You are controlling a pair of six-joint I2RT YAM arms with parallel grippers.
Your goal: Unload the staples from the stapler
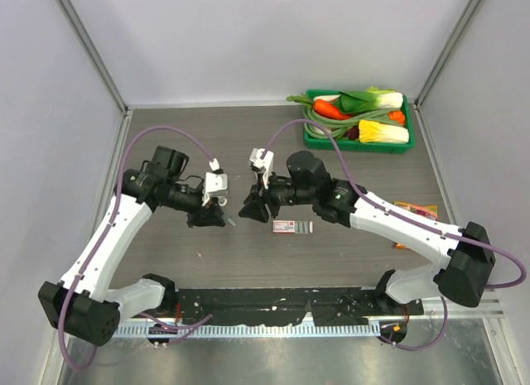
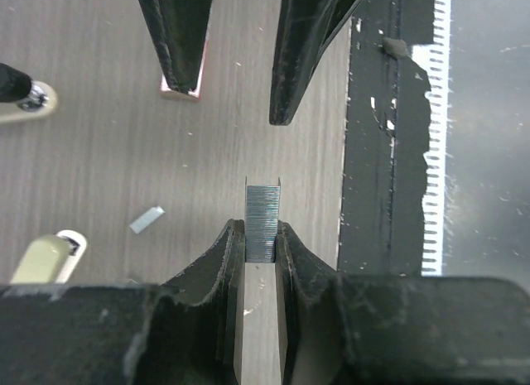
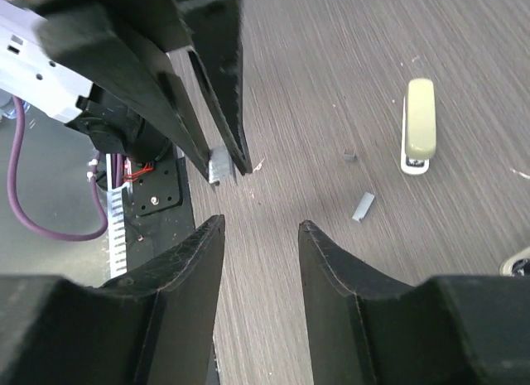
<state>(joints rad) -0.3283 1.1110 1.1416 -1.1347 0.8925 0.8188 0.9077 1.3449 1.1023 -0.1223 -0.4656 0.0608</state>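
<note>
Now the left claw (image 2: pixel 261 234) grips the staples (image 2: pixel 262 207) by one end, leaving the rest exposed. At frame top, the right claw (image 2: pixel 233 103) gapes, probably to take them.

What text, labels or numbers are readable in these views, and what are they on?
None legible.
Box: print too small to read.
Orange packet: print blurred.
Stapler, staples: no marks seen.
</note>
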